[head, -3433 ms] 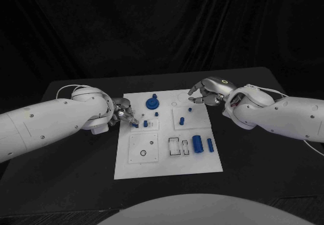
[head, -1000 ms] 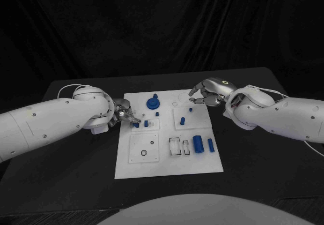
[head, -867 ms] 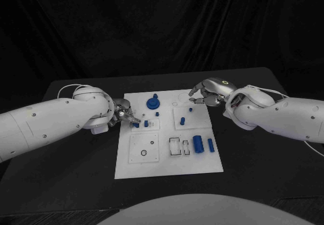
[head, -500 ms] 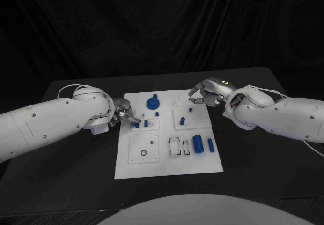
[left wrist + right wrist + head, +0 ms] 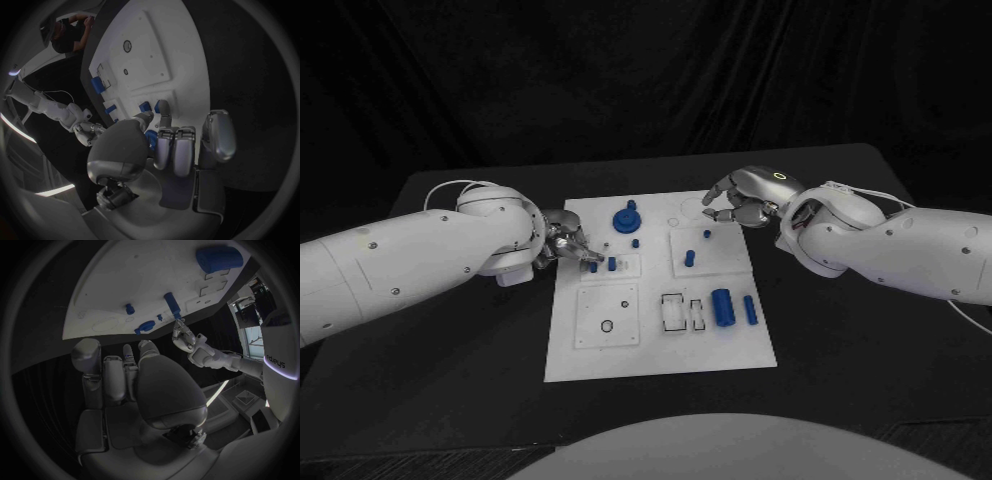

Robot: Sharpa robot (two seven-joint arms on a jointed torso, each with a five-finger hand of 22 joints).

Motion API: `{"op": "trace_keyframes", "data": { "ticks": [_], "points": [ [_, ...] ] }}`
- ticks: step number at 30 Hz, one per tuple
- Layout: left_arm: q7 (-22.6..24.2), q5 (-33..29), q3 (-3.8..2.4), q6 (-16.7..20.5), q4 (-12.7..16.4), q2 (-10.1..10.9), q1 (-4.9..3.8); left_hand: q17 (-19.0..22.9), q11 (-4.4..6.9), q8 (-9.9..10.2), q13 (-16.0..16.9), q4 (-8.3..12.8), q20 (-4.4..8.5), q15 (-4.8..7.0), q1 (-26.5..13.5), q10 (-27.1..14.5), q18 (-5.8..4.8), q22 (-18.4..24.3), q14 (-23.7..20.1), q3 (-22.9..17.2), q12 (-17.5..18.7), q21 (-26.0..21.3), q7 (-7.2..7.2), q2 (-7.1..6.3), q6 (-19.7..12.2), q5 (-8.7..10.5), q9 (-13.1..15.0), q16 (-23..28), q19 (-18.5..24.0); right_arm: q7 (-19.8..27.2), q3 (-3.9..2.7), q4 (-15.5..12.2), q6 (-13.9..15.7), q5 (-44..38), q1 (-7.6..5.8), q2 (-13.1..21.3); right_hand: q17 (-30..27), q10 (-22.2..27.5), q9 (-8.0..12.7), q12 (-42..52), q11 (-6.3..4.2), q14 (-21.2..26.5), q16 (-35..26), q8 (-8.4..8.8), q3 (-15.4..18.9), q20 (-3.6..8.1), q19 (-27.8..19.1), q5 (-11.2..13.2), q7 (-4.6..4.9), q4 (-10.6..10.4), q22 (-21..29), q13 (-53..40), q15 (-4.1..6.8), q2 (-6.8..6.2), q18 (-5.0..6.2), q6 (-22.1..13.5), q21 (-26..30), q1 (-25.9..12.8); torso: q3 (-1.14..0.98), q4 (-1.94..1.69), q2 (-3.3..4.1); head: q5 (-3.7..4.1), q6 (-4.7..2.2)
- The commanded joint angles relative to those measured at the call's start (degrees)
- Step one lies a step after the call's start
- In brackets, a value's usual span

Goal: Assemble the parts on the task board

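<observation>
The white task board [image 5: 661,355] lies mid-table. At its left edge my left hand [image 5: 564,243] has thumb and a fingertip closed around a small blue peg [image 5: 593,266] standing in the board; a second peg [image 5: 610,264] stands beside it. The left wrist view shows that peg [image 5: 157,106] at the tips of the left hand [image 5: 156,150]. My right hand [image 5: 744,200] hovers by the board's far right corner, fingers curled in, nothing seen in them. Also on the board are a blue gear-like part [image 5: 627,220], a thick blue cylinder [image 5: 721,307] and a thin one [image 5: 750,310].
More small blue pegs [image 5: 688,258] stand in the board's right middle. The near left plate has a ring-shaped hole [image 5: 606,326], and outlined slots [image 5: 672,310] lie beside the cylinders. Black tabletop [image 5: 444,380] surrounds the board.
</observation>
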State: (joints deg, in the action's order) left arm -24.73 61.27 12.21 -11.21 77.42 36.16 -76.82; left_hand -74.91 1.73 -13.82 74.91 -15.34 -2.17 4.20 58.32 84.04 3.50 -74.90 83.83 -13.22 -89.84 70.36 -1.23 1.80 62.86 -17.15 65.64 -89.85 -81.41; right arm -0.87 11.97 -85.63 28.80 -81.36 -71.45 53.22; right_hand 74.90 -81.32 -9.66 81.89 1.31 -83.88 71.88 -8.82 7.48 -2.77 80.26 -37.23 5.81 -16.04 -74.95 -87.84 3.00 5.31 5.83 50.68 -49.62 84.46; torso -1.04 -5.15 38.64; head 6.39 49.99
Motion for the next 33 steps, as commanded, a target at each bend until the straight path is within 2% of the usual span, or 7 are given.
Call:
{"op": "trace_keyframes", "data": {
  "ticks": [1,12,16,18,23,30,33],
  "points": [
    [0.86,-0.05,-0.04,0.55,0.13,-0.16,0.09,-15.09,0.62,-0.54,15.09,-0.58,0.27,0.48,-0.62,5.96,0.58,-9.74,6.17,0.24,-0.16,0.31,0.12,0.06,0.56,0.65,0.37,-0.15,-0.22,-0.94,-0.04,0.02,-0.19,-0.14,0.15,-0.02,0.11,-0.82,0.05,-0.29,-1.1,-1.28,-0.22,0.35,-0.35,-0.02,-0.48,-0.13,0.15,0.12,-5.95,7.05,0.43,0.55,0.89,0.33,0.24,1.22,0.0,0.0,0.01,-0.11,0.01],
    [0.63,-0.05,-0.04,1.5,0.08,0.05,0.09,-15.09,0.86,-1.25,15.09,-1.05,0.49,0.7,-0.93,5.96,0.54,-9.79,6.17,0.79,-0.16,0.51,0.35,0.17,0.9,2.17,1.28,-0.15,-0.36,-0.91,-0.04,-0.05,-0.19,-0.14,0.16,0.11,0.08,-0.78,0.06,-0.34,-1.09,-1.27,-0.27,0.37,-0.43,-0.02,-0.51,-0.24,0.16,0.13,-5.92,7.1,0.43,0.54,0.91,0.33,0.38,1.28,-0.01,-0.01,0.0,-0.12,0.01],
    [1.52,-0.05,-0.05,4.35,0.74,0.82,0.08,-15.09,0.93,-2.16,15.09,-1.41,0.63,0.82,-4.01,5.96,0.48,-9.83,6.17,3.02,-0.16,0.71,0.39,0.79,0.74,6.7,2.92,-0.15,-0.5,-0.87,-0.04,-0.14,-0.16,-0.14,0.16,0.24,0.08,-0.78,0.06,-0.34,-1.09,-1.27,-0.27,0.37,-0.43,-0.02,-0.51,-0.24,0.16,0.13,-5.92,7.1,0.43,0.54,0.91,0.33,0.38,1.28,-0.01,-0.01,0.01,-0.44,0.01],
    [1.99,-0.05,-0.06,5.78,1.28,1.39,0.05,-15.09,0.96,-2.44,15.09,-1.45,0.67,0.85,-5.3,5.96,0.45,-9.88,6.17,4.2,-0.16,0.9,0.42,0.81,0.72,7.17,3.45,-0.15,-0.6,-0.86,-0.04,-0.16,-0.12,-0.14,0.16,0.31,0.08,-0.78,0.06,-0.34,-1.09,-1.27,-0.27,0.37,-0.43,-0.02,-0.51,-0.24,0.16,0.13,-5.92,7.1,0.43,0.54,0.91,0.33,0.38,1.28,0.0,0.0,0.01,-0.61,0.01],
    [3.39,-0.05,-0.08,9.98,3.39,3.6,-0.58,-15.09,1.24,-4.19,15.09,-1.46,0.9,1.09,-9.96,5.96,0.27,-10.14,6.17,9.23,-0.16,1.92,0.73,1.05,1.28,13.67,5.84,-0.15,-1.19,-0.82,-0.04,-0.22,0.01,-0.14,0.16,0.45,0.08,-0.78,0.06,-0.34,-1.09,-1.27,-0.27,0.37,-0.43,-0.02,-0.51,-0.24,0.16,0.13,-5.92,7.1,0.43,0.54,0.91,0.33,0.38,1.28,0.03,-0.02,0.02,-1.06,0.01],
    [5.77,-0.05,-0.09,13.89,5.43,6.38,-2.48,-15.09,1.42,-5.56,15.09,-1.47,1.12,1.3,-11.68,5.96,0.14,-10.3,6.17,12.71,-0.16,2.56,0.87,0.91,0.86,14.3,8.05,-0.15,-1.53,-0.21,-0.04,-0.28,0.75,-0.14,0.16,0.53,0.14,-0.79,0.07,-0.32,-1.08,-1.29,-0.19,0.39,-0.55,-0.03,-0.48,-0.37,0.17,0.14,-5.94,7.08,0.42,0.52,0.9,0.34,0.31,1.35,-0.01,0.02,0.03,-1.65,0.01],
    [9.23,-0.05,-0.09,15.52,5.75,7.3,-2.88,-15.09,1.12,-5.99,15.09,-1.43,0.99,1.06,-11.74,5.96,0.16,-10.23,6.17,15.22,-0.16,2.32,0.5,2.01,-1.33,14.2,10.02,-0.15,-1.29,0.29,-0.04,-0.35,1.33,-0.14,0.16,0.59,0.14,-0.79,0.07,-0.32,-1.08,-1.29,-0.19,0.39,-0.55,-0.03,-0.48,-0.37,0.17,0.14,-5.94,7.08,0.42,0.52,0.9,0.34,0.31,1.35,-0.01,-0.02,0.02,-1.79,0.01]
  ]
}}
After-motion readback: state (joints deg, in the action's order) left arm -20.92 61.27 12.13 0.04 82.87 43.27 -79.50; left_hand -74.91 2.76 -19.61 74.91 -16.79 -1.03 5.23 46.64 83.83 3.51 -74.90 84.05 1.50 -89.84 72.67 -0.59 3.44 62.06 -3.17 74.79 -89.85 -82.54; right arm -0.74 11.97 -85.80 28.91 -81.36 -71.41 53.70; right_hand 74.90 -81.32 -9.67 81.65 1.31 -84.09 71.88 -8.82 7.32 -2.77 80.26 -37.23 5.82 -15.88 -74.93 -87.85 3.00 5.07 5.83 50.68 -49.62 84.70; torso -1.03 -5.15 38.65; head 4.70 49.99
